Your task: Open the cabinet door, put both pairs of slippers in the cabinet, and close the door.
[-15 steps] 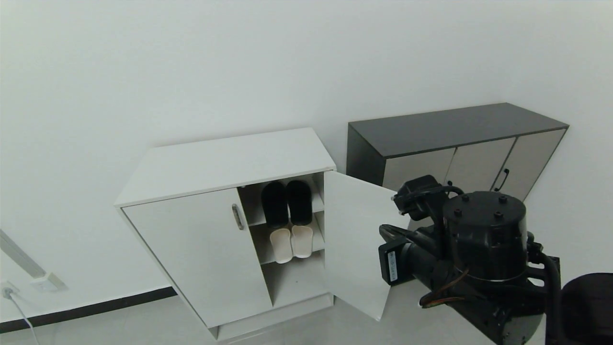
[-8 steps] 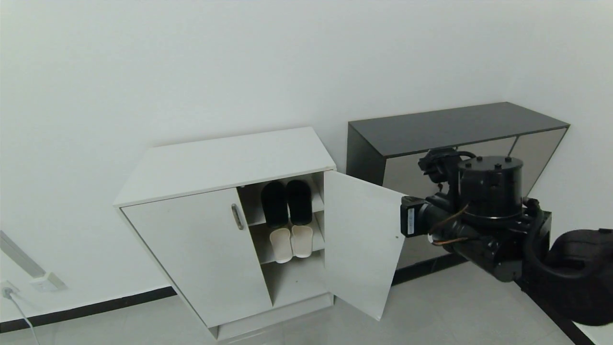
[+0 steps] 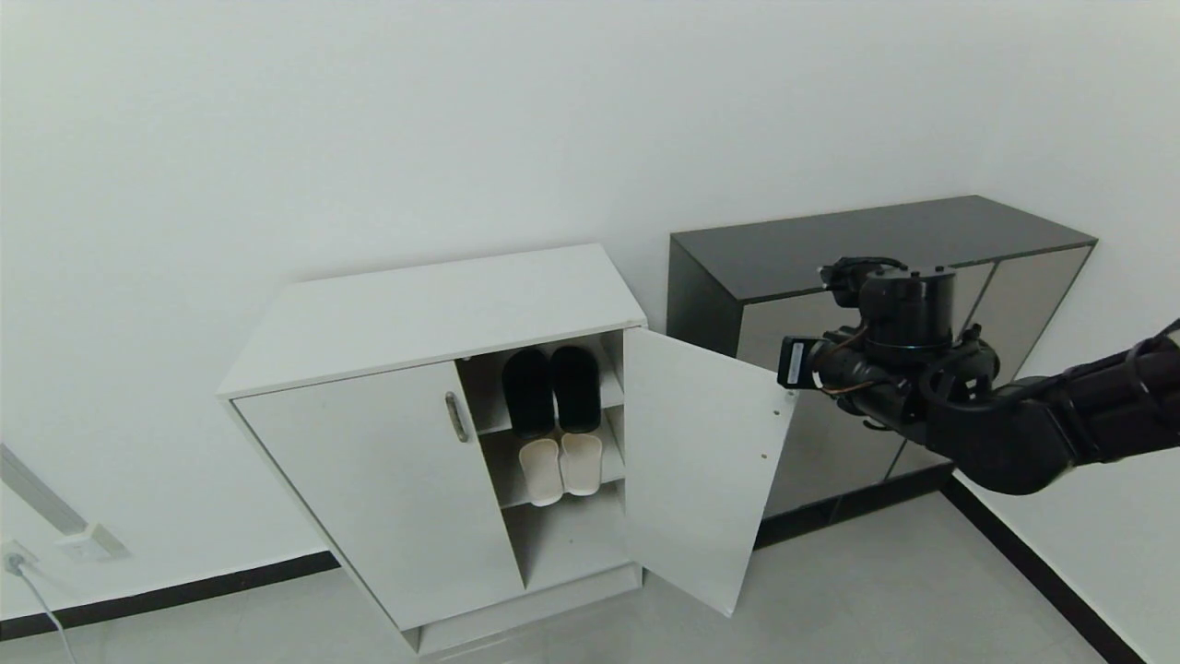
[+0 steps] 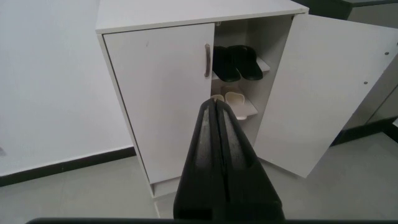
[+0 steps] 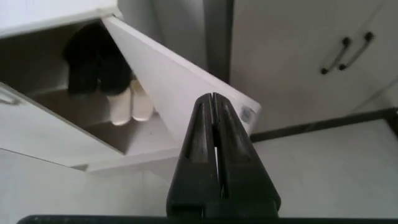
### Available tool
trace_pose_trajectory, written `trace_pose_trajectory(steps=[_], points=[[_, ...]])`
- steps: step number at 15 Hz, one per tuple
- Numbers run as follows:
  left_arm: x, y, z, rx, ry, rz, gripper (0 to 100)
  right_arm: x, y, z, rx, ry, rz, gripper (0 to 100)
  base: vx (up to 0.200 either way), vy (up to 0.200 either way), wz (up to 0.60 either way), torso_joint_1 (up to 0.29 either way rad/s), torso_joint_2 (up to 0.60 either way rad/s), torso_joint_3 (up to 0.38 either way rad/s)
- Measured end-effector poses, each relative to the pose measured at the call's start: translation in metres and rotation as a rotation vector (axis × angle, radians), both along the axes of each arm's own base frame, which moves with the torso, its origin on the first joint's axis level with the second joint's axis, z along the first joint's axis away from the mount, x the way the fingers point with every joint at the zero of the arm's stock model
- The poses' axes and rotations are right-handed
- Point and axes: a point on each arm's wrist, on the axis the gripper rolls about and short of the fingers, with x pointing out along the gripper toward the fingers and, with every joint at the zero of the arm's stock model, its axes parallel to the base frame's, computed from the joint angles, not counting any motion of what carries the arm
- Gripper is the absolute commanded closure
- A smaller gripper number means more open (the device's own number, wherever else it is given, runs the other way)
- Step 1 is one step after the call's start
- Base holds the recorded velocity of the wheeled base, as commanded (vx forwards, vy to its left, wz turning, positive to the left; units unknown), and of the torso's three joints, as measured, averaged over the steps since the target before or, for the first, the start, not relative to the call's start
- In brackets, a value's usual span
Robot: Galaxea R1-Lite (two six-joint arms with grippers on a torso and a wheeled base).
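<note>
The white cabinet (image 3: 433,309) stands against the wall with its right door (image 3: 701,461) swung open. Inside, the black slippers (image 3: 551,389) sit on the upper shelf and the cream slippers (image 3: 560,466) on the shelf below. The right gripper (image 5: 214,102), jaws pressed together, hangs just beside the door's outer edge, before a dark sideboard (image 3: 876,240). The left gripper (image 4: 215,106), jaws likewise together, faces the cabinet from farther back.
</note>
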Motion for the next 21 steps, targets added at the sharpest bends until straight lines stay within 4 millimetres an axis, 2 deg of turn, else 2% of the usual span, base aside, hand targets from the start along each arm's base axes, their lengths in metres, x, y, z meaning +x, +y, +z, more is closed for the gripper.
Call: trace_pose_trajectory(steps=[3, 8, 14, 21], points=[[0.0, 0.0, 0.0, 0.001, 0.0, 0.0, 100, 0.028, -0.008, -0.01, 0.013, 0.005, -0.023, 100, 0.0, 0.0, 0.0, 0.0, 0.0, 0.0], [0.0, 0.0, 0.0, 0.004, 0.0, 0.0, 100, 0.061, -0.016, -0.032, 0.048, 0.029, -0.065, 100, 0.0, 0.0, 0.0, 0.0, 0.0, 0.0], [0.0, 0.0, 0.0, 0.004, 0.0, 0.0, 100, 0.073, -0.017, -0.055, 0.038, 0.072, -0.06, 100, 0.0, 0.0, 0.0, 0.0, 0.0, 0.0], [0.0, 0.0, 0.0, 0.004, 0.0, 0.0, 100, 0.075, -0.015, -0.062, 0.032, 0.082, -0.063, 100, 0.0, 0.0, 0.0, 0.0, 0.0, 0.0]])
